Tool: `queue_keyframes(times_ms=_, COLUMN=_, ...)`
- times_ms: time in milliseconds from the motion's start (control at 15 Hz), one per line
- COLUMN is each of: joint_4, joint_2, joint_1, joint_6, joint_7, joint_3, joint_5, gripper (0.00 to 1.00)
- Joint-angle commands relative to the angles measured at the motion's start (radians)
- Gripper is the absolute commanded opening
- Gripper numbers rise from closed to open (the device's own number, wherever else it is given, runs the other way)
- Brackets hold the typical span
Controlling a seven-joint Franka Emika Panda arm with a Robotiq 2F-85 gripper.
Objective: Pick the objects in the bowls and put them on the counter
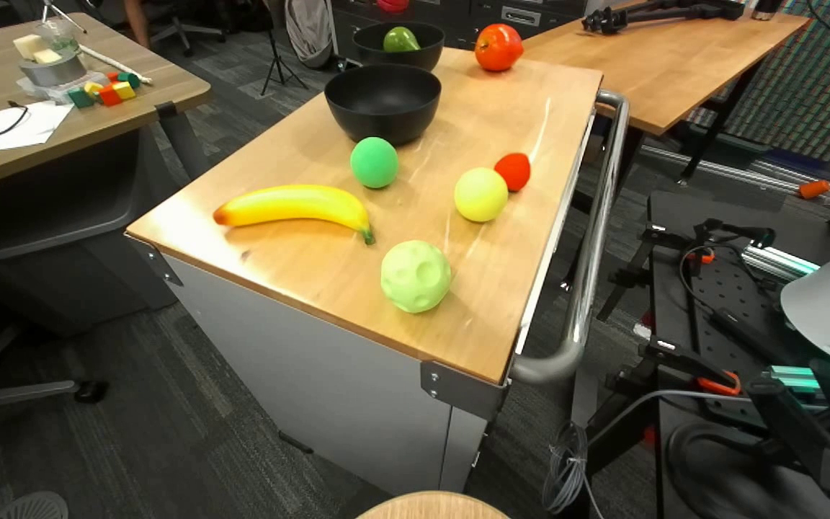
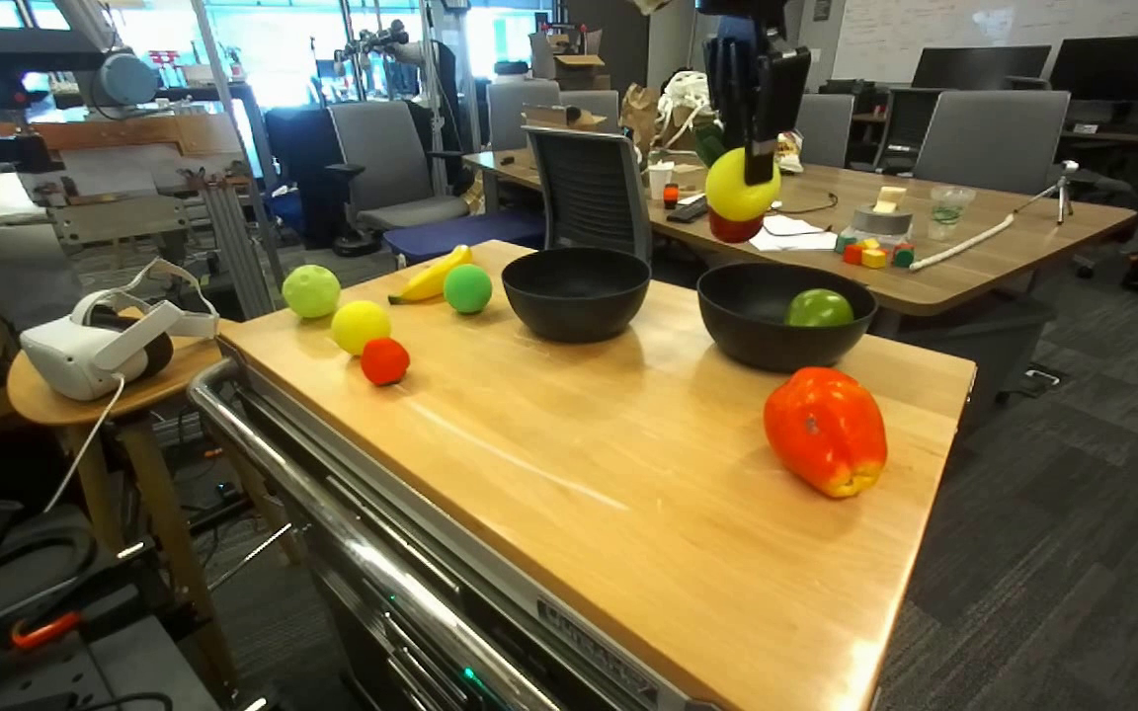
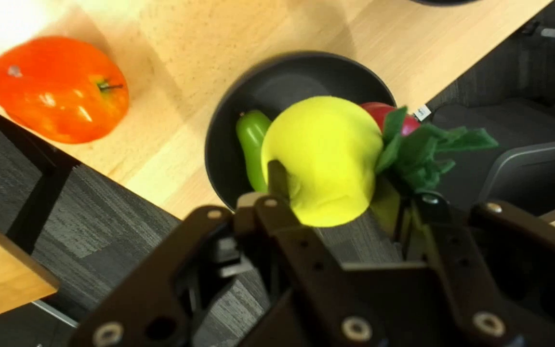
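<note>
My gripper (image 3: 330, 185) is shut on a yellow round fruit (image 3: 323, 144), held in the air above the far black bowl (image 2: 747, 341). A red fruit (image 2: 735, 227) shows just below it, and green leaves (image 3: 422, 154) stick out beside the fingertip on the right; whether these are pinched too I cannot tell. In that bowl lies a green pepper (image 2: 819, 308). The nearer black bowl (image 1: 384, 101) looks empty. On the counter (image 2: 569, 425) are a banana (image 1: 292, 204), a green ball (image 1: 374, 163), a pale green apple (image 1: 416, 277), a yellow-green fruit (image 1: 480, 194), a red fruit (image 1: 513, 171) and an orange-red fruit (image 2: 826, 432).
A metal rail handle (image 1: 595, 245) runs along the counter's side. Wooden desks (image 1: 660, 65) stand close by, one bearing coloured blocks (image 2: 870, 255). A stool holds a white headset (image 2: 105, 341).
</note>
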Motion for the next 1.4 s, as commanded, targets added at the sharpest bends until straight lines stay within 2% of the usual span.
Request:
queue_keyframes(times_ms=0, joint_4=-0.241, joint_2=-0.175, joint_1=0.027, joint_6=0.058, joint_7=0.043, joint_3=-0.017, joint_5=-0.069, gripper=0.20)
queue_keyframes(times_ms=267, joint_4=-0.441, joint_2=-0.292, joint_1=0.009, joint_6=0.091, joint_7=0.031, joint_3=-0.009, joint_5=-0.096, gripper=0.20)
queue_keyframes(times_ms=533, joint_4=-0.581, joint_2=-0.361, joint_1=-0.002, joint_6=0.117, joint_7=0.011, joint_3=0.001, joint_5=-0.108, gripper=0.20)
queue_keyframes(times_ms=933, joint_4=-0.703, joint_2=-0.357, joint_1=0.003, joint_6=0.262, joint_7=0.010, joint_3=0.026, joint_5=-0.146, gripper=0.20)
queue_keyframes(times_ms=1000, joint_4=-0.715, joint_2=-0.347, joint_1=0.005, joint_6=0.285, joint_7=0.007, joint_3=0.031, joint_5=-0.141, gripper=0.28)
queue_keyframes(times_ms=1200, joint_4=-0.739, joint_2=-0.330, joint_1=0.007, joint_6=0.304, joint_7=-0.003, joint_3=0.046, joint_5=-0.138, gripper=0.30)
queue_keyframes(times_ms=1333, joint_4=-0.749, joint_2=-0.322, joint_1=0.007, joint_6=0.298, joint_7=0.000, joint_3=0.052, joint_5=-0.145, gripper=0.70)
